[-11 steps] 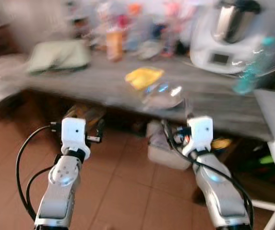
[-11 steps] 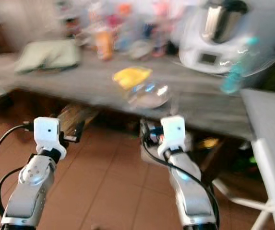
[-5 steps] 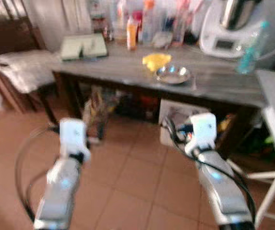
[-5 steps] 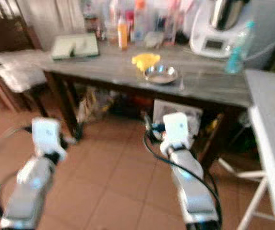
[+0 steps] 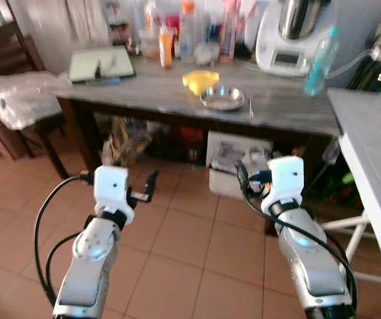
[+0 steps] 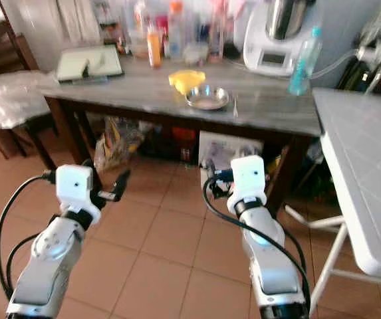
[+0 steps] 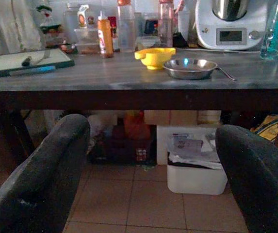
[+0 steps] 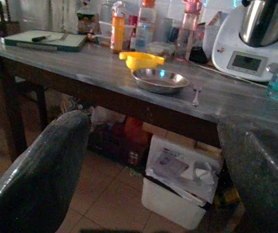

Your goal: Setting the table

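Showing both grippers, left [image 7: 151, 179] and right [image 8: 153, 174], fingers spread and empty; metal bowl [image 5: 222, 98] lies upper centre, nearer the right arm.

— What colours did we see on the grey table [image 5: 290, 113]?

— We saw a yellow bowl [image 5: 200, 80], a shiny silver dish [image 5: 222, 99], an orange bottle [image 5: 166, 50] and a blue-green bottle [image 5: 314, 62].

— And lower down?

— We saw reddish-brown floor tiles [image 5: 177, 239], a white box [image 5: 233, 166], and our black fingers [image 7: 41, 179].
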Motion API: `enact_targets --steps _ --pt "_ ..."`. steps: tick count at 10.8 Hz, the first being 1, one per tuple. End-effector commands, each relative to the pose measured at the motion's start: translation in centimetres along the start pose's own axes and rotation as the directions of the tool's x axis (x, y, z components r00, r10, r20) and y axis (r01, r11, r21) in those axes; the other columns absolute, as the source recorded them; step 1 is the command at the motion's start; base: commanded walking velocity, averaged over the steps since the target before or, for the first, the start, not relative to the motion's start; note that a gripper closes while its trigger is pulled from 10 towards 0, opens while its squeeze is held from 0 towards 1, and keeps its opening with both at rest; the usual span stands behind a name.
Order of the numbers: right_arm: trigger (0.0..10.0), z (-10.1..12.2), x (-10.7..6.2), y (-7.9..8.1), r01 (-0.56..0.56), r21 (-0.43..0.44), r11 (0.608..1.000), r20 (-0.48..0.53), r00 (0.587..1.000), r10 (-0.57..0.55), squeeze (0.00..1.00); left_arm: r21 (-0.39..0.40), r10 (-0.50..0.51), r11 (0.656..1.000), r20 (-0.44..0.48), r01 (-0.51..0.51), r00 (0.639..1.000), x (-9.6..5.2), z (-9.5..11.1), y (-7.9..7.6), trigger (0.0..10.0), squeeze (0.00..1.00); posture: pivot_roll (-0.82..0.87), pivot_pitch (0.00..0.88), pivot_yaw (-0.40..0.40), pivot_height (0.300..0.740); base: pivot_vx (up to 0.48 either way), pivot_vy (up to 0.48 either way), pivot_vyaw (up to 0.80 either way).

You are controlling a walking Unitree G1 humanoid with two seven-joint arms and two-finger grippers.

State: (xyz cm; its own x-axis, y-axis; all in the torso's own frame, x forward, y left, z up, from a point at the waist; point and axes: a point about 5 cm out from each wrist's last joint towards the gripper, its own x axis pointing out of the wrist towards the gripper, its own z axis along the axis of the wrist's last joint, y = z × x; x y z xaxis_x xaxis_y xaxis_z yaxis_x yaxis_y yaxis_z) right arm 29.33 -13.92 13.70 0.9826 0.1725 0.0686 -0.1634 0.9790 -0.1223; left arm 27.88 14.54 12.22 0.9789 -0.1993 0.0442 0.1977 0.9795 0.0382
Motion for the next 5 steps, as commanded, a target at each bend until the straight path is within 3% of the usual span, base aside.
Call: enact_targets --steps 1,5 --pt "10.0 0.29 0.13 -0.61 0.018 -0.027 0.999 0.01 1.0 -0.018 0.0 -0.004 -0.017 1.0 0.018 0.017 1.0 0.19 0.38 -0.27 10.0 0.0 0.09 0.0 0.003 0.74 0.0 -0.48 0.0" --pt "10.0 0.21 0.17 -0.78 0.034 -0.042 0.999 0.008 0.999 -0.034 0.0 -0.014 -0.037 0.999 0.022 0.037 0.999 0.3 0.46 -0.57 10.0 0.0 0.09 0.0 0.006 0.74 0.0 -0.48 0.0"
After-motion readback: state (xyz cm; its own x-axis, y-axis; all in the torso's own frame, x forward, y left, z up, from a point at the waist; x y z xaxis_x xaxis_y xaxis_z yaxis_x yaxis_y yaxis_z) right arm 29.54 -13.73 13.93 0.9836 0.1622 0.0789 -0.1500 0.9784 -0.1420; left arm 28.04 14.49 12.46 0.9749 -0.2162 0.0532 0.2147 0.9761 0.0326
